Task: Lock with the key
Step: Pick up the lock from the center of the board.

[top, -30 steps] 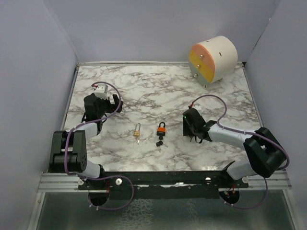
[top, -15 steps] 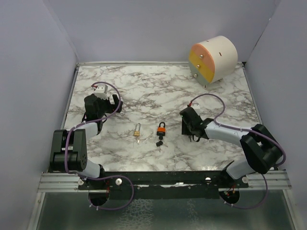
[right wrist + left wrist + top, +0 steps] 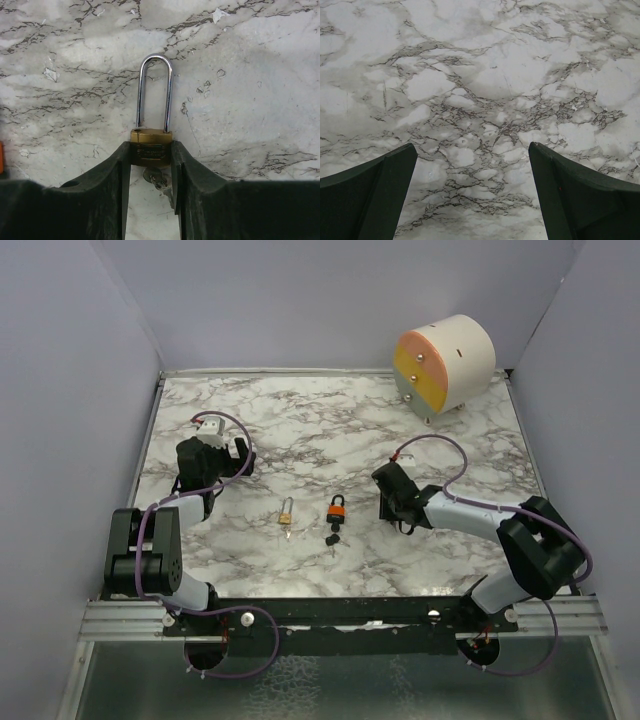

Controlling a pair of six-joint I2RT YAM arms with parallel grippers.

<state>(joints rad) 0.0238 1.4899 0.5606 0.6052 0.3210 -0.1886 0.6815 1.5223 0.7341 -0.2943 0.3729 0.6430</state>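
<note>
The brass padlock (image 3: 151,146) lies flat on the marble surface (image 3: 300,430), its key (image 3: 156,181) in the bottom. One shackle leg seems to stop just short of the body, so I judge it unlatched. In the right wrist view the right gripper (image 3: 151,150) has narrow jaws flanking the lock's body. From above it is at this lock, right of the orange padlock (image 3: 337,508), and it grips the body. The left gripper (image 3: 472,150) hangs with jaws wide, holding nothing. The step looks like steadying the body. Next, the shackle needs pressing home and the key turning.
</note>
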